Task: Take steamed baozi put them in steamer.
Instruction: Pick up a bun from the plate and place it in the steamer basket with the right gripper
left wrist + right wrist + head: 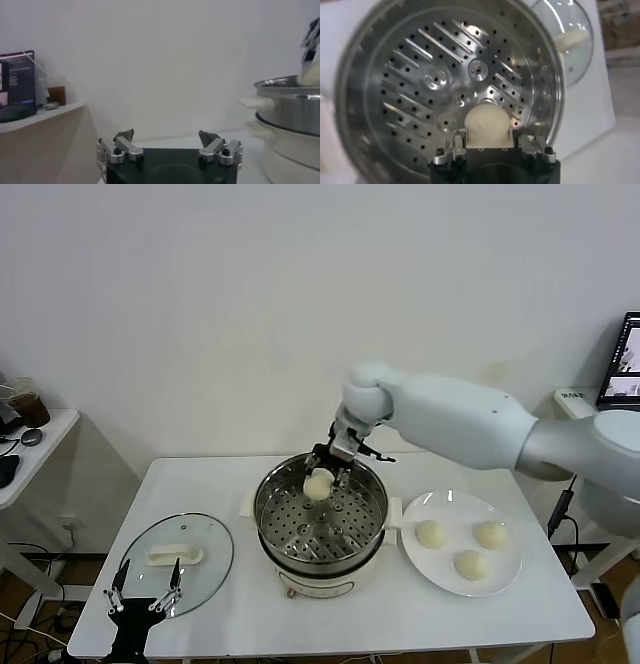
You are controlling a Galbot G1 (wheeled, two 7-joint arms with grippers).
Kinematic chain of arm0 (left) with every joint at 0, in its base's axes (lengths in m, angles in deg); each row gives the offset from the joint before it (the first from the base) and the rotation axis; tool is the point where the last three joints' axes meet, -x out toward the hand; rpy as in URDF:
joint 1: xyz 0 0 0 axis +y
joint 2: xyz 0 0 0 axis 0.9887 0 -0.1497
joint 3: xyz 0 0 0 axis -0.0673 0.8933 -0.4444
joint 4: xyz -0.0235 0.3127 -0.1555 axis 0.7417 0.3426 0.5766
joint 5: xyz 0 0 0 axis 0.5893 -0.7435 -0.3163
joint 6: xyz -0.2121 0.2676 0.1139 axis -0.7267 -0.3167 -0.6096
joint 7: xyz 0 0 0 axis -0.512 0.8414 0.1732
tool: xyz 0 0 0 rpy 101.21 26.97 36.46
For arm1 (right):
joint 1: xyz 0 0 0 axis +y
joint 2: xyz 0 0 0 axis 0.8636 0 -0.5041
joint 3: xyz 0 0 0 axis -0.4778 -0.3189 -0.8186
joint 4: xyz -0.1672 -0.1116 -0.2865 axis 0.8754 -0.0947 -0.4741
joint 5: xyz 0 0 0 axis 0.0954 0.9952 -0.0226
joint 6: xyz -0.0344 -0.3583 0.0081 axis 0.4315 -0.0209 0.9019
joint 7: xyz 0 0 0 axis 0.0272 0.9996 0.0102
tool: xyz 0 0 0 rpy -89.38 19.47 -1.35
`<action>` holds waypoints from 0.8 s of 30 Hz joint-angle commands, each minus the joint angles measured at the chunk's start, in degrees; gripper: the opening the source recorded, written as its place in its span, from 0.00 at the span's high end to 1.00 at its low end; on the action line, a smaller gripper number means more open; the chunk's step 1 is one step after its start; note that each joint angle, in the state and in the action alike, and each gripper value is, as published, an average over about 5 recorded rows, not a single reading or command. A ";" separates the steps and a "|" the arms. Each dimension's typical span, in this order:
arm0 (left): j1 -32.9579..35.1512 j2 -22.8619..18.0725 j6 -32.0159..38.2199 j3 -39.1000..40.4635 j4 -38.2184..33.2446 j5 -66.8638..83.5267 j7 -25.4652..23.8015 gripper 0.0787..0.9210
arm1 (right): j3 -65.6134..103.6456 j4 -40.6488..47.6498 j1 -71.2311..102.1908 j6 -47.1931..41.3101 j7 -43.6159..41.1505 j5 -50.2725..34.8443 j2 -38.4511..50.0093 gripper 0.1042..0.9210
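Observation:
My right gripper is shut on one pale baozi, holding it over the far side of the steamer, just above the perforated tray. In the right wrist view the baozi sits between the fingers over the holed tray. Three more baozi lie on the white plate to the steamer's right. My left gripper stays open and empty at the table's front left, by the lid; the left wrist view shows its gripper with the steamer off to one side.
A round glass lid with a white handle lies flat on the table left of the steamer. A side table with a cup stands at far left. A monitor is at far right. A wall is close behind the table.

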State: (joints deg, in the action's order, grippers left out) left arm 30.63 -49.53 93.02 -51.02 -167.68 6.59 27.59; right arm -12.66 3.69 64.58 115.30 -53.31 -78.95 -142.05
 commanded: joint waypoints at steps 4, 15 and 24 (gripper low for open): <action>-0.24 0.10 0.11 -0.21 0.29 0.09 -0.02 0.12 | 4.27 9.01 5.57 10.62 5.53 19.39 -4.42 0.46; -0.41 0.10 0.15 -0.39 0.43 -0.06 0.02 0.12 | 5.57 10.40 6.41 12.53 7.86 16.87 -4.70 0.28; -0.31 0.17 0.14 -0.69 0.14 -0.03 -0.02 0.12 | -1.32 -7.56 -5.36 -10.96 0.16 -10.70 6.15 0.12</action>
State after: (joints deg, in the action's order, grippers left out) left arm 30.27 -49.28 93.16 -51.72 -167.57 6.54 27.58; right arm -10.46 6.63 66.21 119.54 -49.58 -73.25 -142.49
